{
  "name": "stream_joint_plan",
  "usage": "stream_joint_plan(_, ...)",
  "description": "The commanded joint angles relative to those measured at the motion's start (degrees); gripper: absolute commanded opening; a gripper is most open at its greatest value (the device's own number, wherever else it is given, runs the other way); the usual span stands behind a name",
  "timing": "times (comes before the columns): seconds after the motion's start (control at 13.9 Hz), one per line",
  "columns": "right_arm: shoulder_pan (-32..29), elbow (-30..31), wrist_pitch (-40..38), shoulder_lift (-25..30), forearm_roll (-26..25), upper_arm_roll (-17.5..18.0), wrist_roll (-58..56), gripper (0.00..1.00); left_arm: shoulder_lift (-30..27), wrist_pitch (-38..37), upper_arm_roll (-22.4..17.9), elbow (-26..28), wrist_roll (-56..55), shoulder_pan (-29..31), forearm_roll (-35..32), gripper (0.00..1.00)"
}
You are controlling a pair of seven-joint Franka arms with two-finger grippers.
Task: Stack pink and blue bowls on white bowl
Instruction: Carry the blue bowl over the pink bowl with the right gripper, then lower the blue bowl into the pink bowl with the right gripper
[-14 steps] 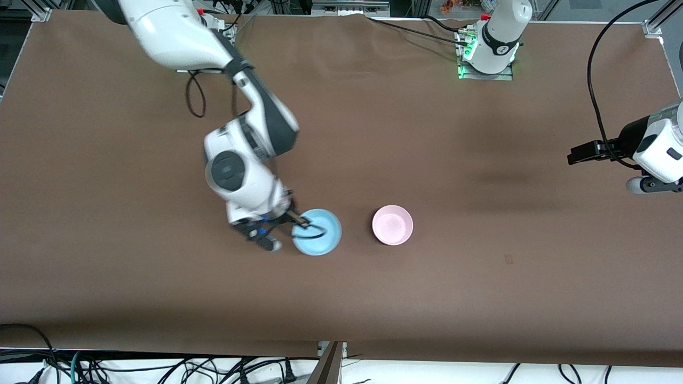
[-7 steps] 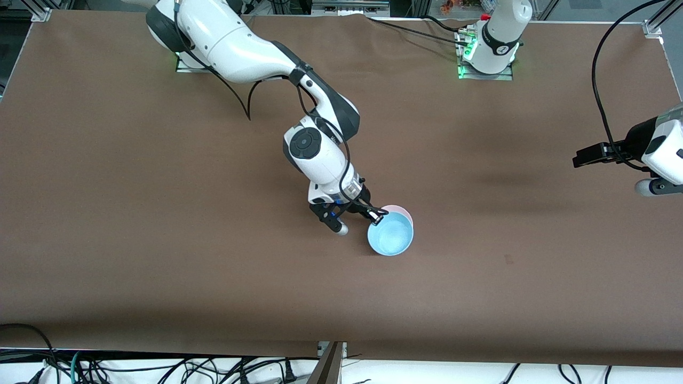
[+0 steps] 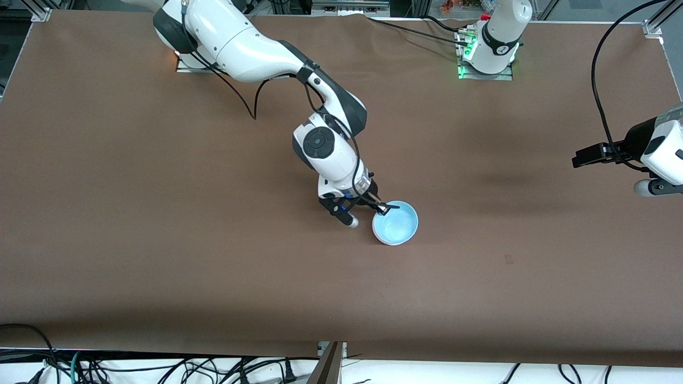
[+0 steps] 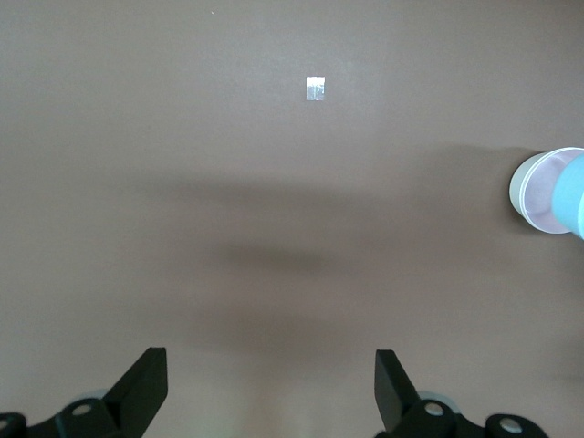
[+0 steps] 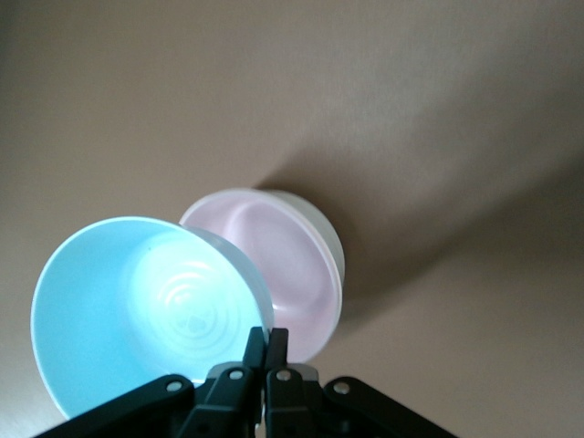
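Broad table [image 3: 160, 256] under a matte brown cloth cover, filling most of the front view. Soft dark shadow patches on the cloth toward the left arm's end. Small square of pale tape [image 4: 316, 89] stuck to the cloth. Silver aluminium frame rails [image 3: 40, 13] at the table's corners by the bases. Nearer to the front camera than the table's edge: white floor strip with tangled black cables [image 3: 133, 368].

Bowls: one blue bowl [image 3: 396, 224], one pink bowl [image 5: 283, 265], one white bowl [image 5: 319, 224]. Grippers: two, the left gripper [image 4: 272, 388] and the right gripper [image 3: 381, 209].
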State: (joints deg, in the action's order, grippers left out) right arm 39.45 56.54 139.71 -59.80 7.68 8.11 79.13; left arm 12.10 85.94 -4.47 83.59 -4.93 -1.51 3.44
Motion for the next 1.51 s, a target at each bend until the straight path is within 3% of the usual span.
stream_joint_plan(0.0,0.89,-2.31,-1.54,-1.11,-1.7,-0.29,-0.11,0.0,1.0,-1.3,0.17,-2.12,1.16,-0.33,-1.42,1.0)
stream_joint_plan(0.86,0.8,-2.57,2.58,-3.83,-2.76,-1.87,-6.52,0.0,1.0,-1.3,0.17,-2.12,1.24,0.11,-1.15,1.0)
stream_joint_plan(1.44,0.98,-2.4,-1.27,-3.49,-4.78,-2.4,-7.41,0.0,1.0,-1.3,0.17,-2.12,1.16,0.11,-0.8,1.0)
